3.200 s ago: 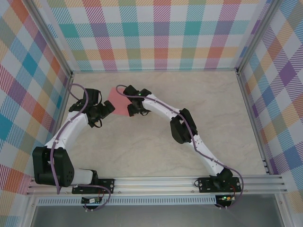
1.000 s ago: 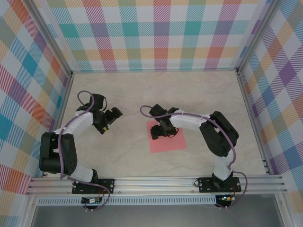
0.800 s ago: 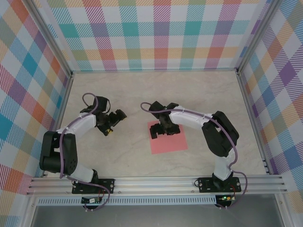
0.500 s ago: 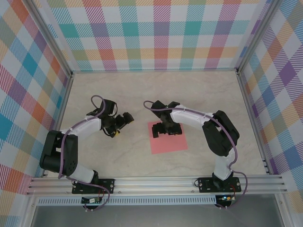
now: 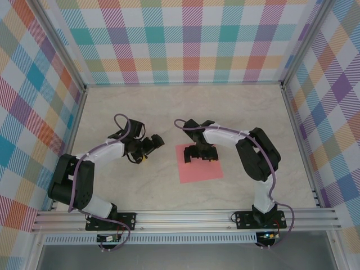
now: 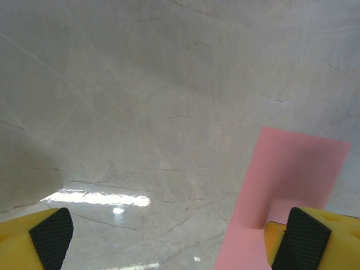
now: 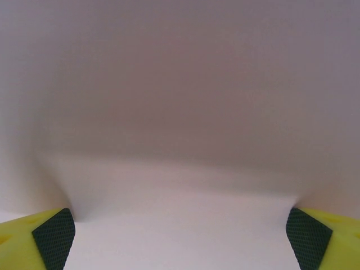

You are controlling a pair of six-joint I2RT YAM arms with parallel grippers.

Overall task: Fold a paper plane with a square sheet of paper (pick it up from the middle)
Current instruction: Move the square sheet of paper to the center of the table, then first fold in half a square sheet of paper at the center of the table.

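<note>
The square sheet of paper [image 5: 199, 169] lies flat on the marble table, salmon pink and unfolded. My right gripper [image 5: 202, 156] hangs open just over the sheet's middle, fingers spread wide across it. In the right wrist view the sheet [image 7: 180, 112] spans the whole space between the open gripper's [image 7: 180, 239] pads [image 7: 53, 239], and nothing is pinched. My left gripper [image 5: 154, 142] is open to the left of the sheet, a short gap away, pointing toward it. In the left wrist view the sheet [image 6: 292, 174] shows by the right fingertip of that gripper [image 6: 179, 242].
Plaid walls [image 5: 185, 39] close off the table [image 5: 169, 107] at the back and both sides. An aluminium rail [image 5: 185, 216] with the arm bases runs along the near edge. Bare marble surrounds the sheet.
My right gripper has opened fully and turned over the sheet's middle; the sheet stays flat. My left gripper has travelled right, closer to the sheet, still open.
</note>
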